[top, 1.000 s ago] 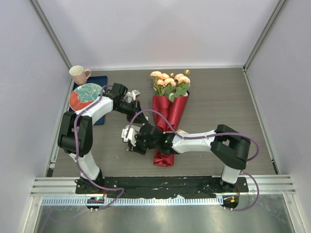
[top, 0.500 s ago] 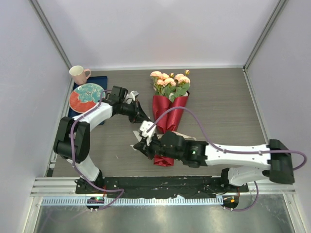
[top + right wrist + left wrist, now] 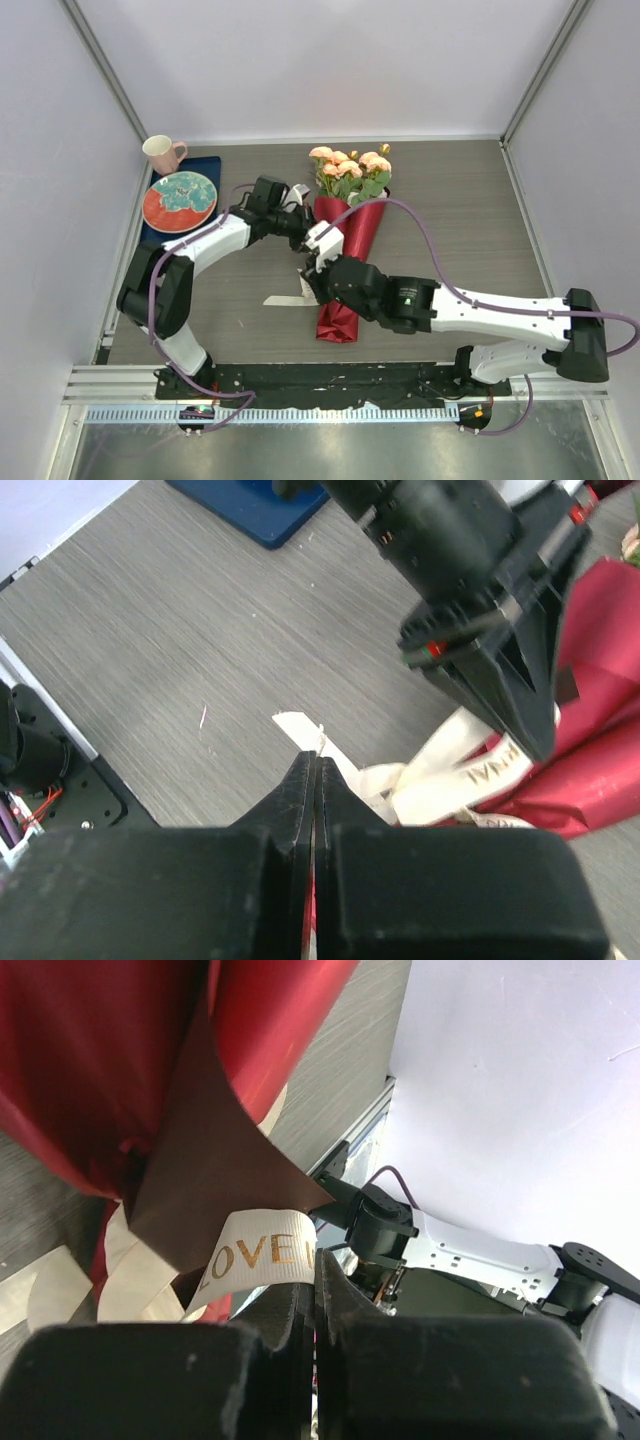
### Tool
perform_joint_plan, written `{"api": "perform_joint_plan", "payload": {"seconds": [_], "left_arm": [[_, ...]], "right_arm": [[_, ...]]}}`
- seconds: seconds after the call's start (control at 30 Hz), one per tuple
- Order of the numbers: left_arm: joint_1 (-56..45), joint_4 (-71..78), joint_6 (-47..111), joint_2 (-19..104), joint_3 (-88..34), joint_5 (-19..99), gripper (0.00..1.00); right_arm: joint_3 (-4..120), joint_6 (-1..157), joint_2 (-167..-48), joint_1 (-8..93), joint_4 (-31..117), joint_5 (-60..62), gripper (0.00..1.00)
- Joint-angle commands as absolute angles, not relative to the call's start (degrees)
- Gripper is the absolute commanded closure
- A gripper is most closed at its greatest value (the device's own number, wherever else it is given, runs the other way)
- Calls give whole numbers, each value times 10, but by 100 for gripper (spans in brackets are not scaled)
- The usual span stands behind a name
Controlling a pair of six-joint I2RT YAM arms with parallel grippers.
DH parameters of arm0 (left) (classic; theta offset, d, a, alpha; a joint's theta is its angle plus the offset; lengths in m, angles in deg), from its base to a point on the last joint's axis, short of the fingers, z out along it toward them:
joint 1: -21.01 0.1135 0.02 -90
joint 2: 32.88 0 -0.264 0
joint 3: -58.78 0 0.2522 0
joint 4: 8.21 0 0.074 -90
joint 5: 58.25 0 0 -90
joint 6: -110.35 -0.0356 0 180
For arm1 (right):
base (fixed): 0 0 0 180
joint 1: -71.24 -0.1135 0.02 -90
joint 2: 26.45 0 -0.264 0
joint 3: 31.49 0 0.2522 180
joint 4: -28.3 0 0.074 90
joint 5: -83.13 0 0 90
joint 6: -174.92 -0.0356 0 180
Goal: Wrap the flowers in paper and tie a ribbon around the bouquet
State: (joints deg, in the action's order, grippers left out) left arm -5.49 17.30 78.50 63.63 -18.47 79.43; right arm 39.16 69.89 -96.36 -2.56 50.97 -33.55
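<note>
The bouquet lies in the middle of the table, pink-peach flowers (image 3: 350, 168) at the far end and red paper (image 3: 340, 300) coned round the stems. A cream ribbon (image 3: 285, 298) trails from the cone's left side onto the table. My left gripper (image 3: 305, 235) sits against the cone's left edge; in the left wrist view it (image 3: 315, 1260) is shut on a ribbon (image 3: 262, 1250) strip with gold lettering, under the paper (image 3: 90, 1070). My right gripper (image 3: 318, 278) hovers just in front of it, its jaws (image 3: 314, 760) shut with the ribbon's loose end (image 3: 297, 724) coming out at their tip.
At the back left, a pink mug (image 3: 163, 153) and a red and teal plate (image 3: 180, 200) rest by a dark blue tray (image 3: 207, 166). Grey walls enclose the table on three sides. The arm bases and a black rail run along the near edge.
The left gripper moved right to the cone's edge and stayed shut on the ribbon. The right arm stretched out and carried its gripper right and further back, toward the cone.
</note>
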Motion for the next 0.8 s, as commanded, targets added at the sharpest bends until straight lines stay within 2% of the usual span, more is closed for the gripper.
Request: {"api": "perform_joint_plan", "payload": {"seconds": [0.0, 0.17, 0.37, 0.67, 0.77], "left_arm": [[-63, 140, 801, 646, -218, 784, 99], [-61, 158, 784, 668, -223, 775, 100], [-52, 185, 757, 689, -235, 743, 100], [-24, 178, 759, 700, -232, 733, 100], [-20, 177, 759, 704, -231, 731, 100]], "right_arm": [[473, 727, -1023, -9, 464, -283, 100], [596, 745, -1092, -22, 503, -235, 100], [623, 747, -1062, -72, 565, -329, 100], [499, 600, -929, -51, 702, -527, 100], [443, 482, -885, 44, 786, -519, 100]]}}
